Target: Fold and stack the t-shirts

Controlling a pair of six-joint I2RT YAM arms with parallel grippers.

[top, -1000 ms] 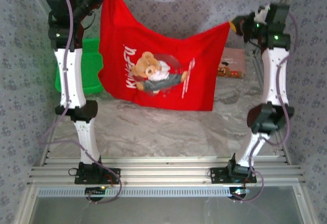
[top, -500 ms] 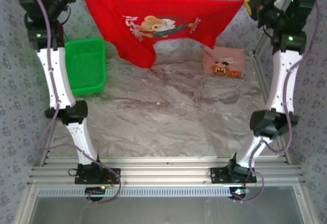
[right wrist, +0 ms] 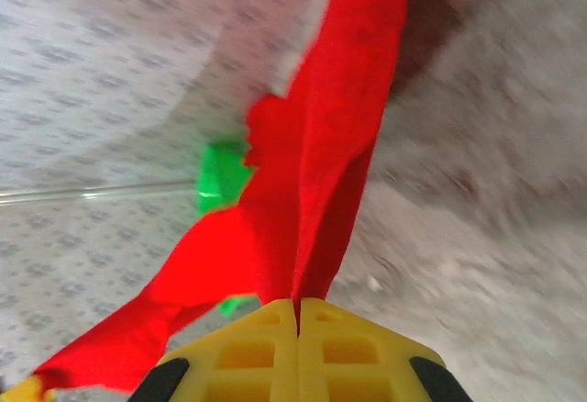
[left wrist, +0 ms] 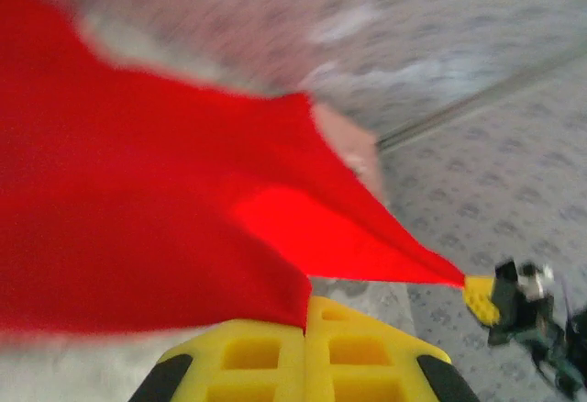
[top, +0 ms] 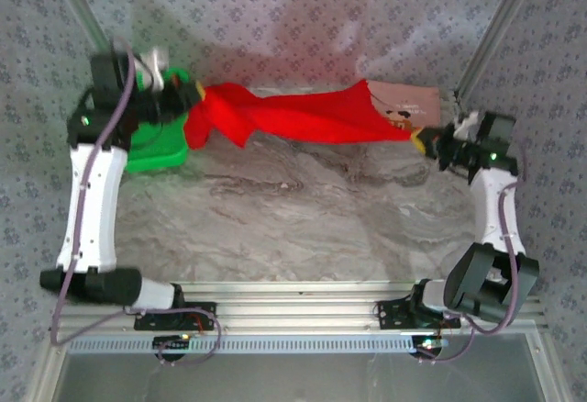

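Note:
The red t-shirt (top: pixel 303 117) hangs stretched in a narrow band across the back of the table, held between both grippers. My left gripper (top: pixel 194 94) is shut on its left end, above the green basket. My right gripper (top: pixel 420 136) is shut on its right corner. In the left wrist view the red t-shirt (left wrist: pixel 156 228) runs out from my shut left gripper (left wrist: pixel 307 306). In the right wrist view the red t-shirt (right wrist: pixel 330 163) rises from my shut right gripper (right wrist: pixel 297 306). The pink t-shirt (top: pixel 408 102) lies folded at the back right, partly behind the red cloth.
A green mesh basket (top: pixel 158 150) stands at the back left under my left gripper; the basket (right wrist: pixel 220 177) shows green past the cloth in the right wrist view. The marble tabletop (top: pixel 293 218) lies in front. A metal frame post (top: pixel 491 26) slants at the back right.
Both arms have swung down and forward from high up. The red shirt, first hanging spread with its print showing, is now pulled out into a low narrow band over the table's back.

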